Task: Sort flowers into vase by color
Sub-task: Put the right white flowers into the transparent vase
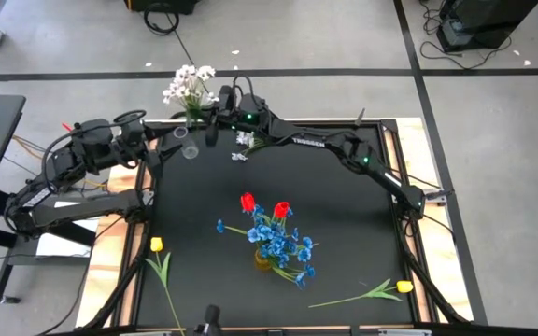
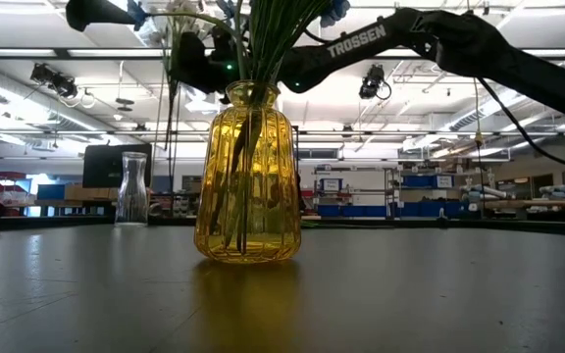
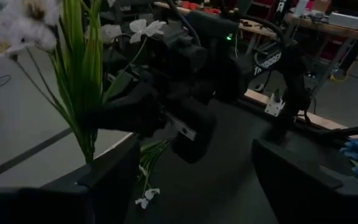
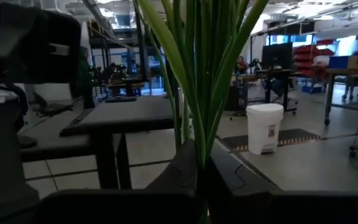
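The yellow vase is ribbed, translucent amber glass with a glossy surface that throws a warm reflection onto the table top, which is a dark, smooth sheet with a dull sheen. A smaller clear vase looks like plain colourless glass. The table's border shows pale, unpainted wood. The arms are matt black, hard-shelled, with white lettering. The white flower spray has thin, cloth-like petals and smooth plastic-looking green leaves. The floor is grey, flat and faintly mottled, crossed by black tape lines.
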Motion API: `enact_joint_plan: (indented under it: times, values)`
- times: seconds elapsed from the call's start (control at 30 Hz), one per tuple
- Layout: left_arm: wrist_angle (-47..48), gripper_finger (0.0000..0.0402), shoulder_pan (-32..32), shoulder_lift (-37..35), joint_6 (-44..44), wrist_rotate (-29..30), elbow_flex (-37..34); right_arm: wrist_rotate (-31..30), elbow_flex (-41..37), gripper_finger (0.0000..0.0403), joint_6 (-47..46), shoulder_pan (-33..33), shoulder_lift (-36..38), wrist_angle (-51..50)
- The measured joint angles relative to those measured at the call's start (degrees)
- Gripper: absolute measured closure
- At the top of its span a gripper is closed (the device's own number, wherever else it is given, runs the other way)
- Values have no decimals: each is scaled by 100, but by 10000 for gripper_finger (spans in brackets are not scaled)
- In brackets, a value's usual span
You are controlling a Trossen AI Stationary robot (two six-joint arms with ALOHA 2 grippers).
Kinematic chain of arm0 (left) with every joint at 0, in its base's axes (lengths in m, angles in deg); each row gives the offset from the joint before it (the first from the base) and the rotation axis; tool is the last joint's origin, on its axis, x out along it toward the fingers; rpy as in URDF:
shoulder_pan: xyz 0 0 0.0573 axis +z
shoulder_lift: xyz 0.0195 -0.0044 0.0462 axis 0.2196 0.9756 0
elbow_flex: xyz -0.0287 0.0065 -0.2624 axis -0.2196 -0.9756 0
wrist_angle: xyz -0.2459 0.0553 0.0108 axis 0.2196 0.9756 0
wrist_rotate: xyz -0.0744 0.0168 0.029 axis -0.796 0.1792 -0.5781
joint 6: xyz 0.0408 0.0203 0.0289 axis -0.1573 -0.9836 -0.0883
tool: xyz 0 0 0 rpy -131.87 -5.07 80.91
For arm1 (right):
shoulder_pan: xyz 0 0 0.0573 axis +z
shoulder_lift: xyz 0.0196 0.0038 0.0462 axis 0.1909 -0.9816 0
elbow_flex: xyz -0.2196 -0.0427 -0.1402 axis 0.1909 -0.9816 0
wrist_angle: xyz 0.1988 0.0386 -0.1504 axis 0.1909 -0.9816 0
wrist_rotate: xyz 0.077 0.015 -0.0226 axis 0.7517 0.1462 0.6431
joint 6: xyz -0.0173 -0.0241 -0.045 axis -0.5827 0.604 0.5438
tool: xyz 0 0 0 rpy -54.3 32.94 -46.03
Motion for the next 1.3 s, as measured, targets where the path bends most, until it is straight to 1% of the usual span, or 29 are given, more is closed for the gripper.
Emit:
enact_joint_plan:
  times: [0.1, 0.17, 0.3, 0.4, 0.57, 0.77, 0.87, 0.97, 1.03, 1.17, 1.3]
  values:
    - [-1, 88, 0, 7, -3, 164, 0, 236, 0, 386, -91, -43, 0, -9]
    - [-5, 88, 0, 49, -31, 287, 0, 517, 0, 386, -139, -41, 0, -45]
    - [-20, 88, 1, 166, -139, 392, 0, 961, 0, 386, -208, 116, 20, -151]
    - [-33, 88, 2, 205, -41, 567, 0, 1346, 0, 385, -521, 217, 20, -80]
    - [-45, 88, 4, 205, -28, 941, 0, 1583, 0, 385, -629, 318, 65, -113]
    - [-125, 88, 4, 237, -30, 912, 0, 1647, 2, 385, -600, 374, 207, 11]
    - [-568, 91, 4, 308, 23, 887, 0, 1706, 2, 385, -610, 370, 216, 12]
    - [-1009, 109, 4, 415, 10, 831, 0, 1730, 2, 385, -632, 366, 216, -1]
    - [-1089, 127, -6, 496, -49, 704, 0, 1730, 2, 385, -648, 366, 216, 11]
    - [-1066, 174, -4, 655, -59, 432, -2, 1753, 2, 385, -810, 366, 215, 8]
    - [-1075, 228, -4, 710, -63, 358, -4, 1867, 2, 384, -874, 368, 216, 21]
